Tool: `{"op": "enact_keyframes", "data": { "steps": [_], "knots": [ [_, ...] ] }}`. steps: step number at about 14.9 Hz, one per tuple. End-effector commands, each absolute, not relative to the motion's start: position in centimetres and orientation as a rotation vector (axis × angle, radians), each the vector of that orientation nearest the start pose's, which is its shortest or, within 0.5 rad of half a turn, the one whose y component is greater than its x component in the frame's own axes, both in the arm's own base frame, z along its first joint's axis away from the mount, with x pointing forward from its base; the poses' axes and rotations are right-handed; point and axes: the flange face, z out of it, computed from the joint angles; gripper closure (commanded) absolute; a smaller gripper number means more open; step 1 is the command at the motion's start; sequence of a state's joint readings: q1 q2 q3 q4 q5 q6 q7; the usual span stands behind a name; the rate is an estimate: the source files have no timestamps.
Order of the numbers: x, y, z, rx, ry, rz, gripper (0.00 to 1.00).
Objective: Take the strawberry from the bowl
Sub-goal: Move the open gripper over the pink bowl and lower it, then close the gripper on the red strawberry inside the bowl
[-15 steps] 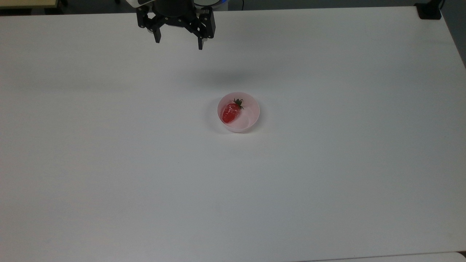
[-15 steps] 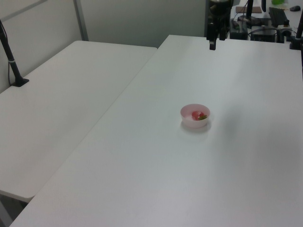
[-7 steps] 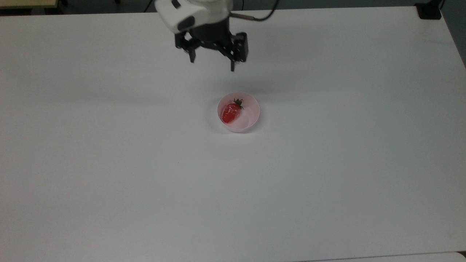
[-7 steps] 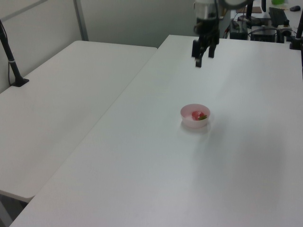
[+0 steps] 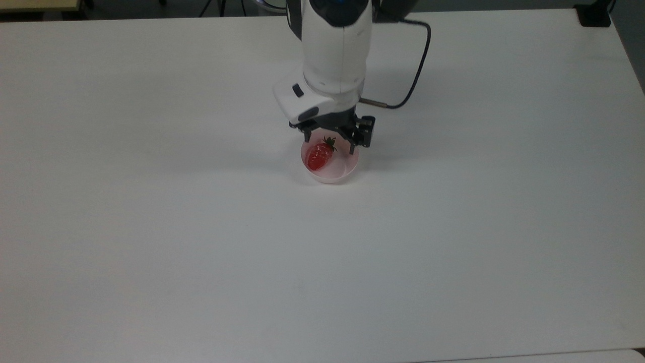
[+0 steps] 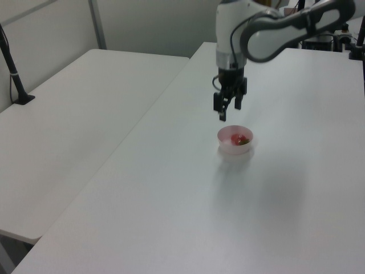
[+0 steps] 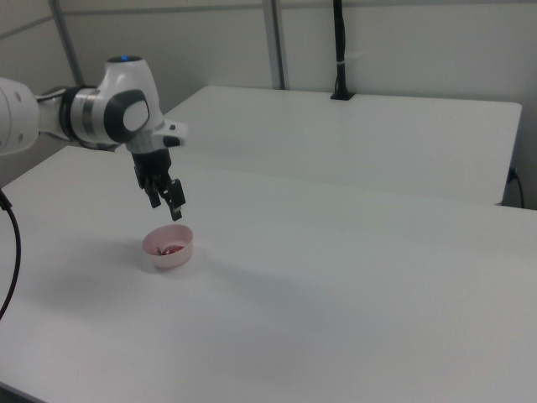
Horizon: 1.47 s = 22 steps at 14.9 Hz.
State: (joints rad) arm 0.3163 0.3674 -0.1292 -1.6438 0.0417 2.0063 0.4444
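Strawberry point(image 5: 319, 155) lies in your pink bowl point(image 5: 347, 169), on the top view's left side, green cap toward the arm | bowl sits on the white surface point(image 5: 151, 201) | your claw point(image 5: 330, 143) hangs above the bowl, fingers apart, holding nothing.

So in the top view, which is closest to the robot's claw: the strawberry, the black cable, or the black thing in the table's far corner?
Measured from the end effector:
1. The strawberry, just below it in the bowl.
2. The black cable, toward the top view's upper right.
3. The black corner object, far at the top view's upper right.
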Motion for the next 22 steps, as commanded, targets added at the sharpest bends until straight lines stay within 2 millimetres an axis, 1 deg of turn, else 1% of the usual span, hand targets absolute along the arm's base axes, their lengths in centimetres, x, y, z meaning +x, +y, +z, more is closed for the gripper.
{"op": "enact_keyframes", "data": {
  "steps": [1,2,9,12,18,19,20,22],
  "knots": [
    [64.3,14.2,36.5,-3.113,0.447,0.016,0.16],
    [64.3,14.2,35.8,-3.117,0.448,0.025,0.16],
    [63.6,13.7,34.3,-3.127,0.439,0.073,0.21],
    [63.1,13.8,33.4,-3.134,0.432,0.105,0.21],
    [62.6,13.7,32.4,-3.141,0.428,0.13,0.21],
    [62.6,13.6,31.9,-3.144,0.429,0.141,0.22],
    [62.7,14.0,31.4,-3.149,0.421,0.144,0.24],
    [62.8,14.0,31.4,-3.146,0.418,0.123,0.28]
  ]
}}
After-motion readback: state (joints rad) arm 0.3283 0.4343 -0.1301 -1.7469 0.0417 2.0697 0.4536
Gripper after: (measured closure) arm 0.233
